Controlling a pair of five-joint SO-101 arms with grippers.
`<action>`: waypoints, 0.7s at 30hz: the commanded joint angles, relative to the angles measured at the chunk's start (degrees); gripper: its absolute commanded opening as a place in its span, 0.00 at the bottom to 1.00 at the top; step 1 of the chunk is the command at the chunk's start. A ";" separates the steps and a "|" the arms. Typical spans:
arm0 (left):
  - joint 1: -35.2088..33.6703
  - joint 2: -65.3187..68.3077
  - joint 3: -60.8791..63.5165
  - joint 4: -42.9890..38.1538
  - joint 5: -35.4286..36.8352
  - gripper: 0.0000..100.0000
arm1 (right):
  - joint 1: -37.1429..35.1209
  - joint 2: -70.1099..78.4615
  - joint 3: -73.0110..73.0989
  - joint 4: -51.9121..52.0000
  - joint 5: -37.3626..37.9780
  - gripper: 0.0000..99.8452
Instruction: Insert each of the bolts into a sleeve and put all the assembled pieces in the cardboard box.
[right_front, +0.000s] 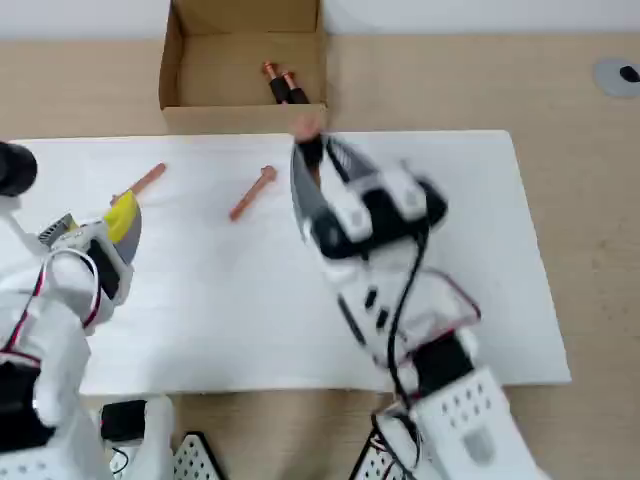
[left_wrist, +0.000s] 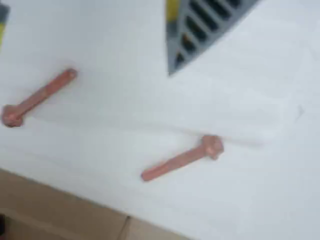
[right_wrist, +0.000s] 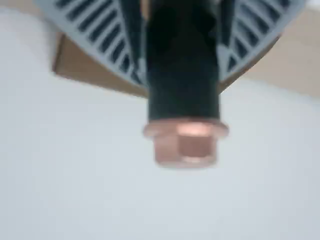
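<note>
Gripping a black sleeve with a copper bolt pushed through it, the right gripper has its jaws clenched on the assembled piece. It hangs over the far edge of the white sheet, just in front of the near wall of the cardboard box. In the right wrist view the bolt's hexagonal head sticks out past the end of the sleeve.

The box sits on the wooden table at the far side, and two finished pieces already lie inside it, side by side near its right wall.

Two bare bolts rest on the sheet, well apart from each other: one far left, the other nearer the middle, both slanted.

The left gripper sits at the left of the sheet, close to the leftmost bolt, its jaws released and spread with nothing between them.
</note>
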 joint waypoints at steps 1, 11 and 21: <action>-1.14 2.86 -0.97 0.18 -0.70 0.23 | 2.33 17.10 -20.70 0.00 0.53 0.01; -0.79 4.44 9.23 -0.70 -0.88 0.23 | 5.67 55.25 -53.76 -0.18 -9.23 0.01; -1.23 4.26 25.05 -5.71 -7.47 0.23 | 10.59 87.43 -82.59 0.00 -14.33 0.01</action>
